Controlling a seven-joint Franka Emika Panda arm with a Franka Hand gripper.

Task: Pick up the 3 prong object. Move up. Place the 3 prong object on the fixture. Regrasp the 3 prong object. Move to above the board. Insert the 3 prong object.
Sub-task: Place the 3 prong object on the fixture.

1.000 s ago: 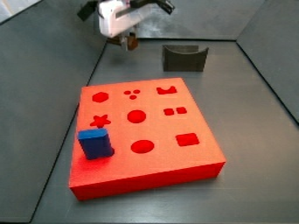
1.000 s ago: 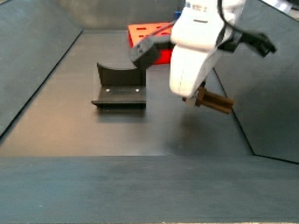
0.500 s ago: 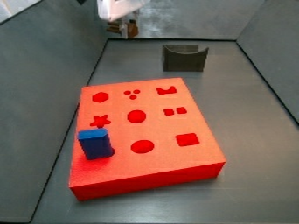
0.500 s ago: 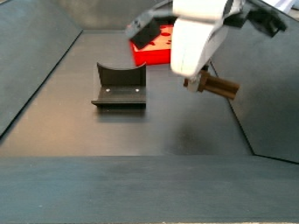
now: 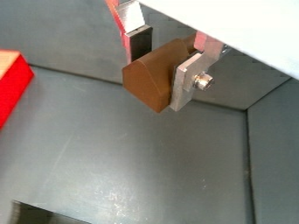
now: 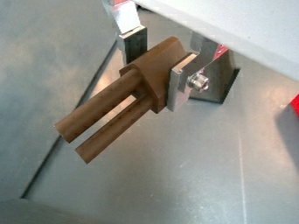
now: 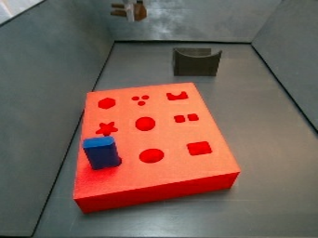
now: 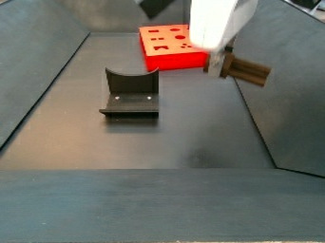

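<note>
My gripper (image 5: 162,68) is shut on the 3 prong object (image 5: 149,80), a small brown wooden piece, and holds it high above the floor. In a wrist view its prongs (image 6: 107,125) stick out sideways from between the silver fingers (image 6: 180,82). In a side view the 3 prong object (image 8: 246,72) hangs beside the right wall, under the white gripper (image 8: 219,47). In a side view the gripper (image 7: 129,10) is at the picture's upper edge, partly cut off. The dark fixture (image 8: 129,95) (image 7: 196,61) stands empty on the floor. The red board (image 7: 155,144) (image 8: 172,47) lies apart from it.
A blue cuboid (image 7: 100,152) stands in the board's near left corner. Grey walls (image 8: 38,85) slope up round the dark floor (image 8: 165,142). The fixture (image 6: 216,83) shows behind the held piece, and a strip of the board (image 5: 10,80) sits at a picture edge.
The gripper has risen steadily with the 3 prong object still held; in both side views it now sits much higher, in one of them nearly out of the picture.
</note>
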